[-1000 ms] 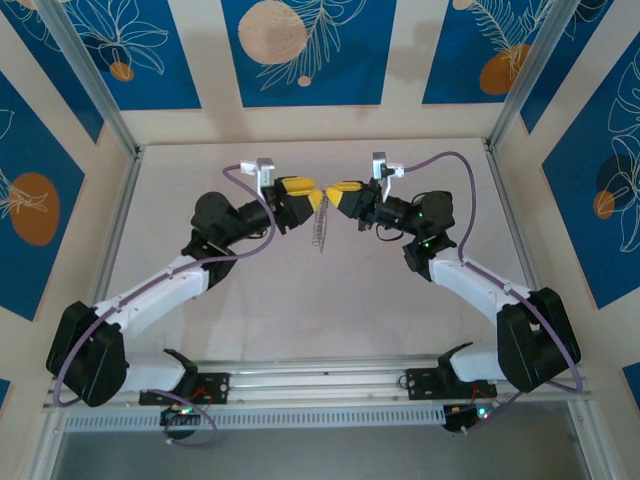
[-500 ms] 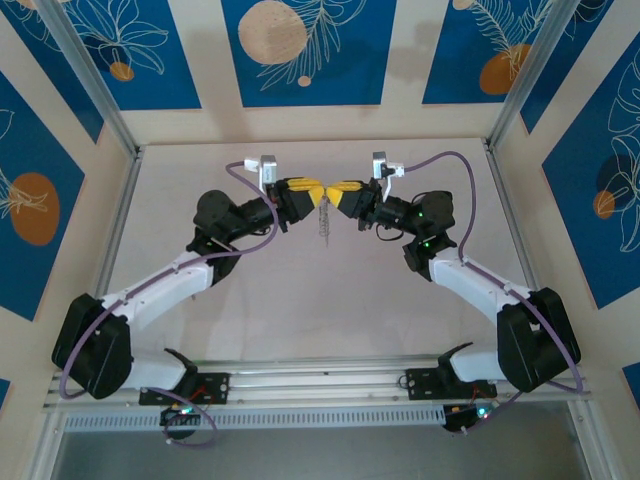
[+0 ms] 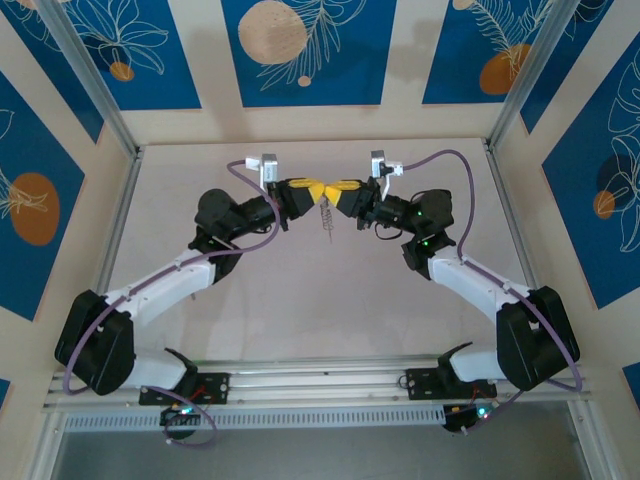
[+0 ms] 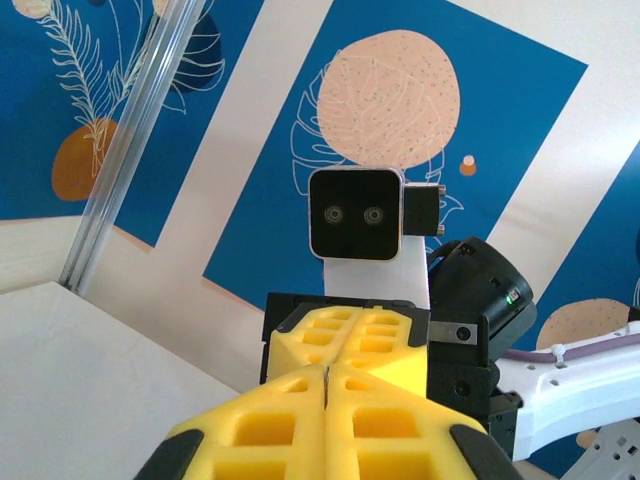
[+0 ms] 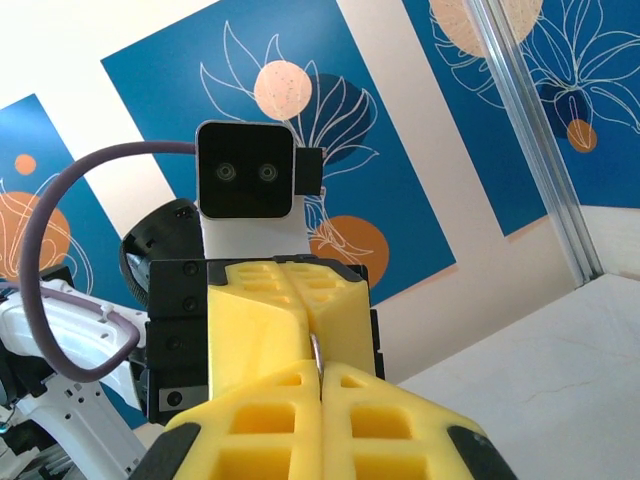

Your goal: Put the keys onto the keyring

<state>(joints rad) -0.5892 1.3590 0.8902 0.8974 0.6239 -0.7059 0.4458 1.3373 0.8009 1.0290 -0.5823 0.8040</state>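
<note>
We've got R fingers [image 3: 345, 187] clenched on keyring [image 5: 316, 352], L fingers [image 3: 305, 187] clenched too, hold unclear. Keyring's coil hangs vertical just below both tips, equidistant.

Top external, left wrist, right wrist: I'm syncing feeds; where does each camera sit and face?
Top external: above and behind the bases, looking down on the table; left gripper and right gripper tip to tip, keyring's coil beneath.
Left wrist: looks along its shut yellow fingers at the right gripper's camera.
Right wrist: looks along its shut fingers, keyring edge between them, at the left gripper's camera.
Shared: both wrist views face each other.
</note>
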